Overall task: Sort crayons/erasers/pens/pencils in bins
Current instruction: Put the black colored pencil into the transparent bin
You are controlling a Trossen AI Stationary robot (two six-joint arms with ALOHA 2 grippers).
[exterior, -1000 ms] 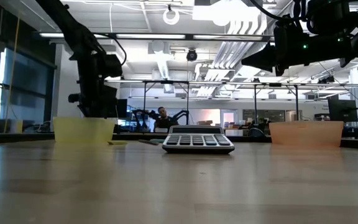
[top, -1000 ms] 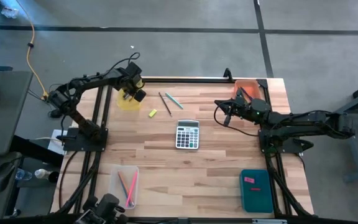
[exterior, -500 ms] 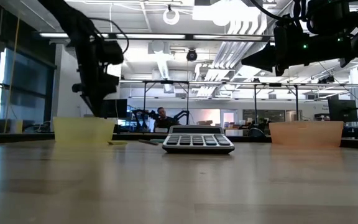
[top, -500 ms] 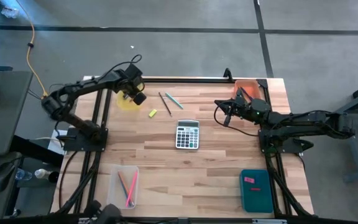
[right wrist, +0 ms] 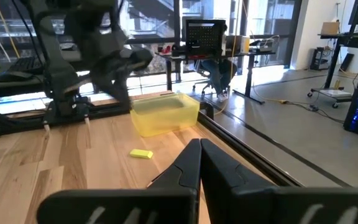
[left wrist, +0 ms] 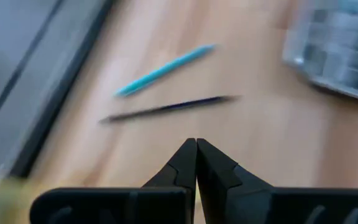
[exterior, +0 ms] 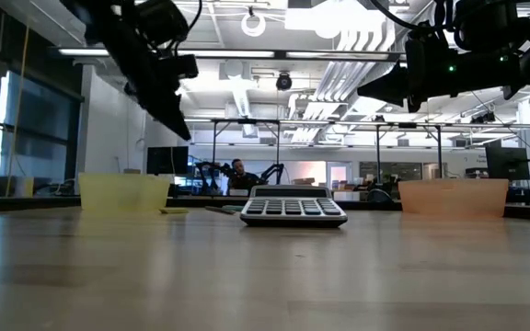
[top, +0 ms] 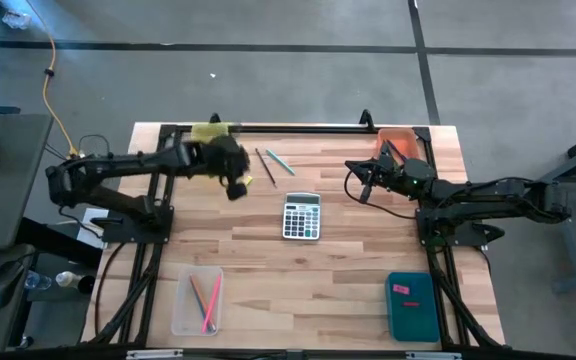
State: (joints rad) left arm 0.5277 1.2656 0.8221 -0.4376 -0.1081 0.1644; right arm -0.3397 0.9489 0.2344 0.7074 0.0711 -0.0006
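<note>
My left gripper [left wrist: 196,146] is shut and empty. In the high view it hovers [top: 236,187] just beside the yellow eraser [top: 247,181], which lies flat on the table. A dark pen [left wrist: 166,107] and a teal pencil [left wrist: 166,68] lie side by side just beyond it, and both show in the high view [top: 265,165] [top: 279,161]. The yellow bin [right wrist: 163,115] stands at the far left. My right gripper [right wrist: 199,146] is shut and empty, raised near the orange bin [top: 398,143].
A grey calculator [top: 302,216] lies mid-table. A clear bin [top: 198,300] with pencils stands at the near left. A dark teal bin [top: 411,305] with a pink eraser [top: 400,289] stands at the near right. A black rail [top: 298,128] runs along the far edge.
My left gripper has risen from the yellow bin and swung toward the table's right and near side, ending over the yellow eraser beside the pen and pencil. Its arm has stretched out across the table. The bin stays in place.
</note>
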